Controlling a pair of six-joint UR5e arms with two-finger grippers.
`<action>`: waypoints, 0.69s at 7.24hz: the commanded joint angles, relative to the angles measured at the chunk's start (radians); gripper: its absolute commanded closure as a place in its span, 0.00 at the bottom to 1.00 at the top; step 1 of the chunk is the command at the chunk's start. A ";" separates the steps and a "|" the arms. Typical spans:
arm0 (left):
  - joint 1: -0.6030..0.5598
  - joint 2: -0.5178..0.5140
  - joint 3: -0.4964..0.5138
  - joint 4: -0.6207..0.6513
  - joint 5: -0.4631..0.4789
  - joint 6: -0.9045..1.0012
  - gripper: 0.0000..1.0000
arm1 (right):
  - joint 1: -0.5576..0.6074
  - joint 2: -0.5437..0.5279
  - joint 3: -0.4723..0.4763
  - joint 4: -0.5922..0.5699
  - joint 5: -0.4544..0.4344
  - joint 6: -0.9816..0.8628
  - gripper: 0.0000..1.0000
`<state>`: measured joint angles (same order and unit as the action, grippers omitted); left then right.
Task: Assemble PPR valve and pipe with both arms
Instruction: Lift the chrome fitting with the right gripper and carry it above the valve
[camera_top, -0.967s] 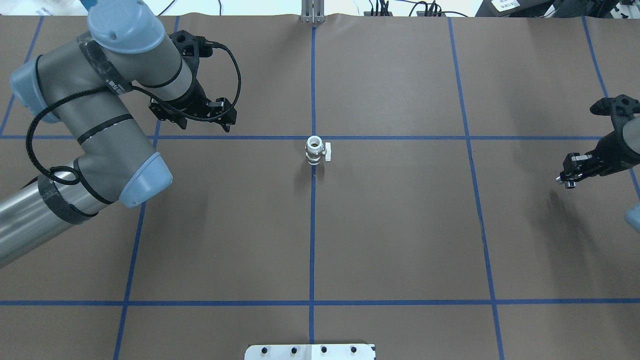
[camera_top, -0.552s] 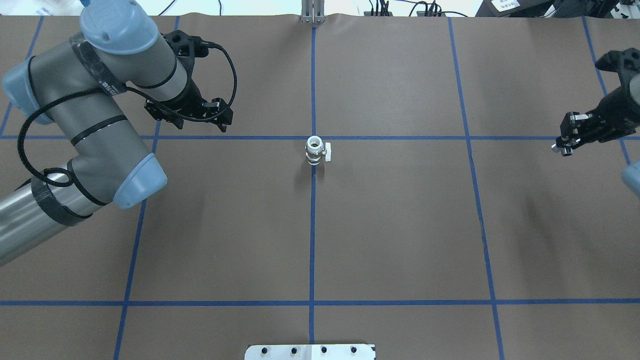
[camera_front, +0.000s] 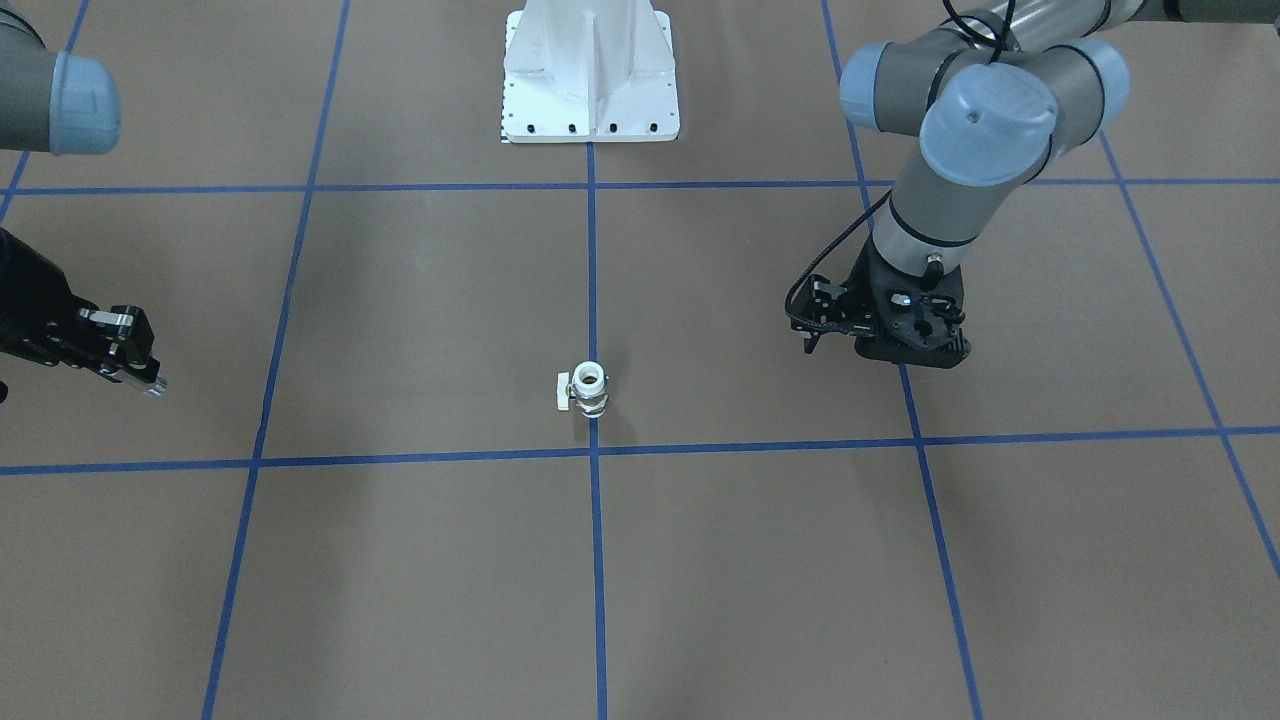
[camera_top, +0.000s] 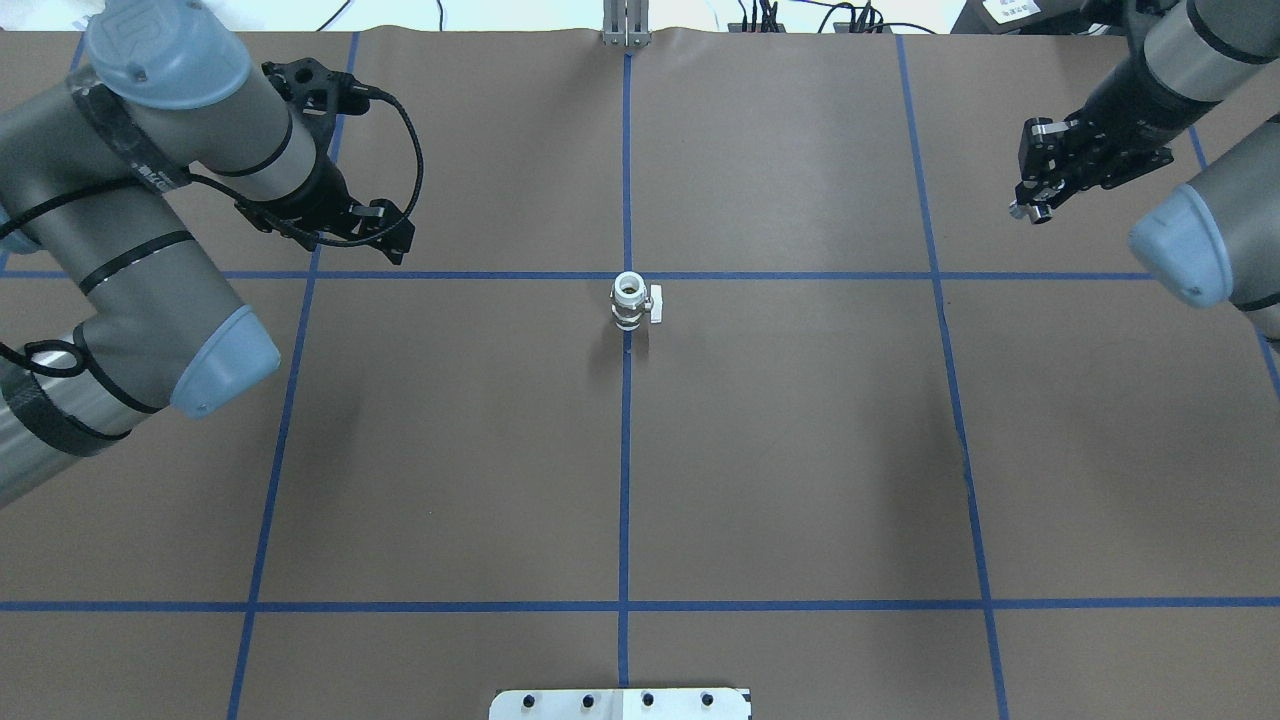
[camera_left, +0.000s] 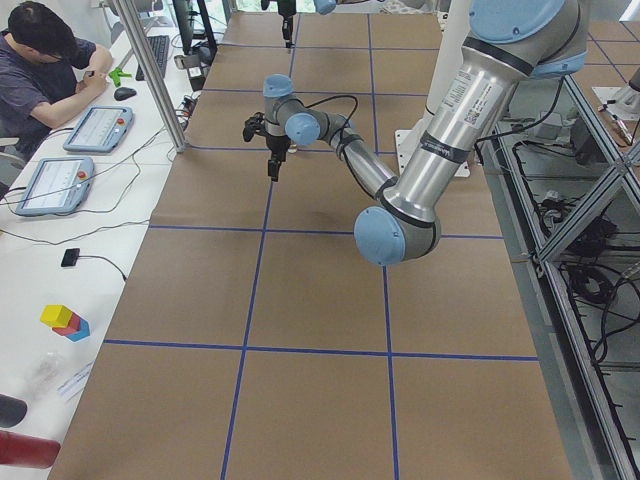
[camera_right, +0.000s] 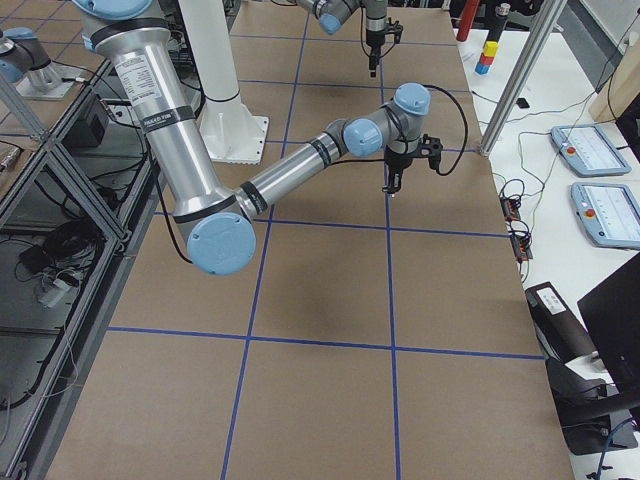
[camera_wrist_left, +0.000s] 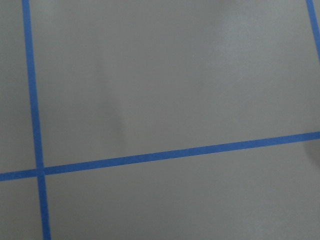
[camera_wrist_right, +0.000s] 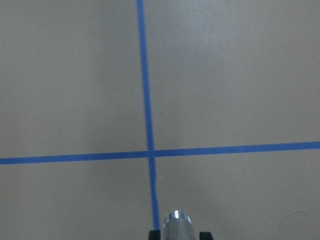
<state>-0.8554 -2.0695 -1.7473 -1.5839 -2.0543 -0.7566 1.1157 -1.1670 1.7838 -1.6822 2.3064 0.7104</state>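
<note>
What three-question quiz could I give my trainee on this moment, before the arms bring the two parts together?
1. Which holds the pipe? A: left gripper. B: right gripper. C: neither.
2. True or false: the PPR valve lies on its side.
3. Fill in: the valve's white handle points towards the robot's ____ side.

Key:
1. B. The pipe's shiny tip shows between the fingers in the right wrist view.
2. False. It stands upright on the centre tape line, and neither gripper touches it.
3. Right.
</note>
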 joint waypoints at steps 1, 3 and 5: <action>-0.074 0.098 -0.027 -0.050 -0.006 0.048 0.00 | -0.025 0.067 -0.001 -0.034 -0.009 0.007 1.00; -0.121 0.199 -0.053 -0.067 -0.006 0.071 0.00 | -0.075 0.127 -0.001 -0.048 -0.033 0.105 1.00; -0.227 0.299 -0.061 -0.106 -0.010 0.303 0.00 | -0.125 0.176 -0.015 -0.048 -0.077 0.164 1.00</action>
<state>-1.0330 -1.8302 -1.8022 -1.6732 -2.0635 -0.5683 1.0192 -1.0202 1.7761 -1.7295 2.2503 0.8436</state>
